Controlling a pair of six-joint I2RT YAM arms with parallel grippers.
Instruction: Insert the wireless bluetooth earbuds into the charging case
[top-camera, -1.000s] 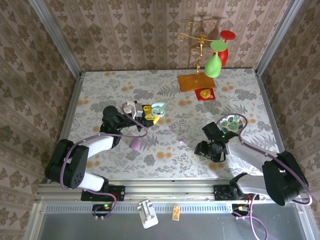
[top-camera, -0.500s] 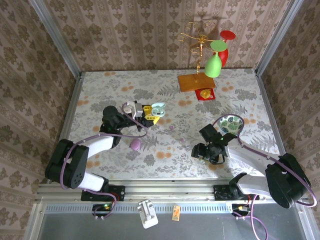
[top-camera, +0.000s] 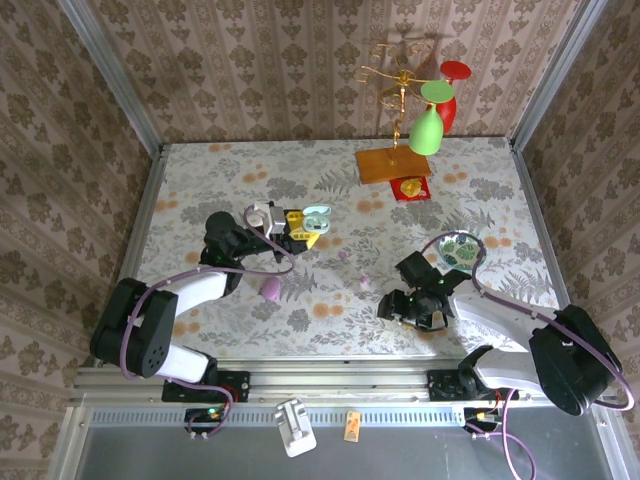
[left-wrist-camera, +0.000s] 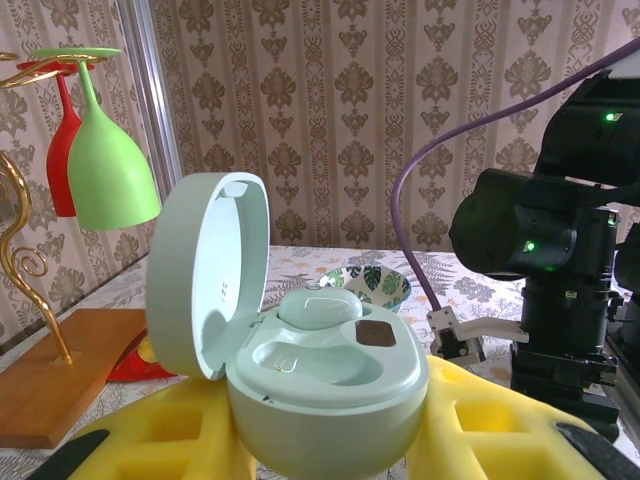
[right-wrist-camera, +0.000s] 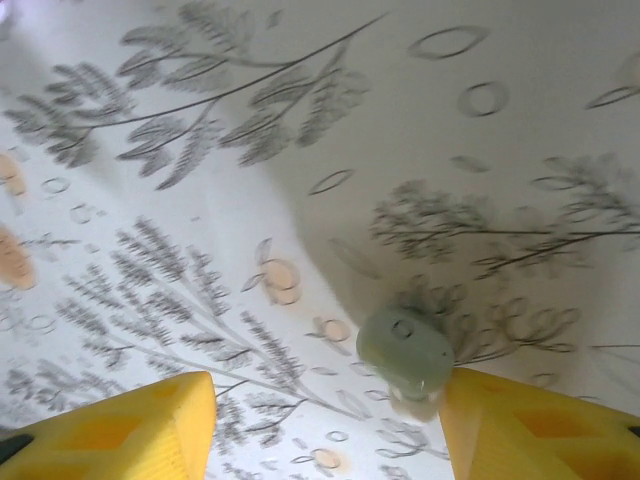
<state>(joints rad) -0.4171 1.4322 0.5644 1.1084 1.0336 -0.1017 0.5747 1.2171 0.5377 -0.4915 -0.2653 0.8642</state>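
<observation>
The right gripper (right-wrist-camera: 325, 395), jaws apart, hovers over a loose earbud (right-wrist-camera: 405, 352) on the counter (right-wrist-camera: 300, 120). Beyond, the left gripper (left-wrist-camera: 325, 445) clamps the open charging case (left-wrist-camera: 330, 385). With one seated earbud (left-wrist-camera: 320, 305) and one socket empty, the job looks about half done.

Our right gripper (right-wrist-camera: 325, 430) hangs low over a small, pale greenish-white, bean-shaped plastic earbud (right-wrist-camera: 405, 355).

We see its two yellow plastic fingers (right-wrist-camera: 120, 425) at the lower corners, spread wide apart. The earbud lies on the white tablecloth printed with grey ferns and small orange blossoms (right-wrist-camera: 200, 200). It sits just beside the right-hand finger and well apart from the left-hand one. Whether it touches that finger we cannot tell. A soft shadow covers the cloth around it.
</observation>
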